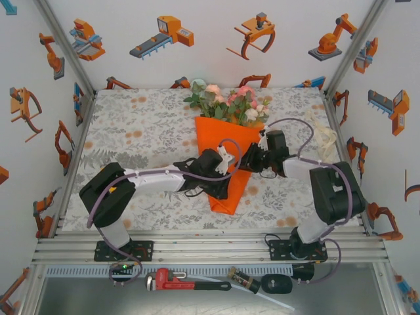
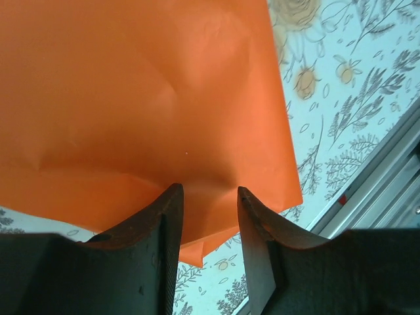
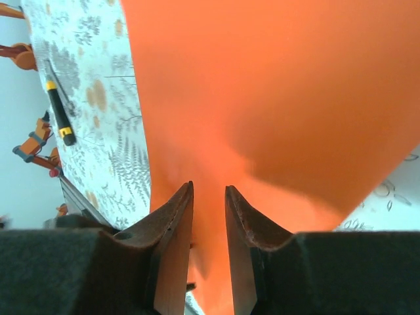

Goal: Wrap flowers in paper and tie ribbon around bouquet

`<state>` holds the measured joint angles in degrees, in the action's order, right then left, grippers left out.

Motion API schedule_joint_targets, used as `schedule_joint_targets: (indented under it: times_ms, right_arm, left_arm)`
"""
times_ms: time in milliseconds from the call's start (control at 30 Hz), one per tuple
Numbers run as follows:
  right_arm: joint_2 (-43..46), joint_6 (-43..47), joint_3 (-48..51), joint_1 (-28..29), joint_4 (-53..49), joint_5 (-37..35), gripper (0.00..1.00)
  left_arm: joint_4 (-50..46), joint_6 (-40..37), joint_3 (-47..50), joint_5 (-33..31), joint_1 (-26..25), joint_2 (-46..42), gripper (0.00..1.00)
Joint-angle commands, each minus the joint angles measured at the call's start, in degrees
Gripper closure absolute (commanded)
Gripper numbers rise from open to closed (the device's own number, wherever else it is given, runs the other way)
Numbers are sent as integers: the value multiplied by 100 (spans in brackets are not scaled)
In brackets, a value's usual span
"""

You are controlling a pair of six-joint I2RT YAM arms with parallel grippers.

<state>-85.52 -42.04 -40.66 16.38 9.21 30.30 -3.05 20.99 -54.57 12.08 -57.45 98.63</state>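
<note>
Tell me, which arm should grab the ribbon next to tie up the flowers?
Probably the right arm. The cream ribbon lies bunched by the right wall, on that arm's side, while the left arm would have to reach across the bouquet.

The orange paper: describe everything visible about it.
The paper is a plain bright orange sheet, thin and softly creased, folded into a tapered cone lying flat on the floral tablecloth, wide mouth away from the arm bases, point toward them. The flowers spill from its mouth. Both arms cross its middle: the left tool and right tool each hover over the paper with nothing between their jaws.
</note>
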Motion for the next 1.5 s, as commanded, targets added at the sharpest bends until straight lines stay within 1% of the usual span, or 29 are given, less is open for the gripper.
schedule_joint_targets:
  times_ms: [0,100,167,267,433,600,800,933,1067,1333,1467]
  right_arm:
    - [514,-190,383,33,-286,-185,69]
    - [572,-776,822,68,284,123,69]
    - [503,-1012,1008,164,611,212,69]
    - [277,-1046,1051,306,712,173,69]
    - [-248,-1061,982,256,1007,22,69]
    - [-704,-1077,845,-44,1380,36,69]
    - [-1317,-1087,633,-633,1998,-78,69]
    - [-1712,-1046,237,-1057,2172,-41,69]
    - [-2133,-840,-365,-1295,2047,45,68]
    - [-3143,-533,-2008,-1565,1416,28,67]
    - [-3513,-568,-2516,-1616,1279,-5,67]
  left_arm:
    - [58,306,271,57,-36,-98,60]
    - [106,408,375,11,-56,-104,60]
    - [88,425,386,-42,-58,-94,60]
    - [89,435,397,-91,-55,-80,60]
    - [120,458,455,-139,-52,-88,60]
    - [177,486,560,-218,-56,-184,61]
    - [175,477,561,-216,-60,-174,61]
    - [173,468,591,-278,-55,-236,61]
    - [220,468,649,-346,-56,-291,61]
    - [253,476,744,-469,-59,-416,61]
    - [261,515,787,-543,-64,-459,61]
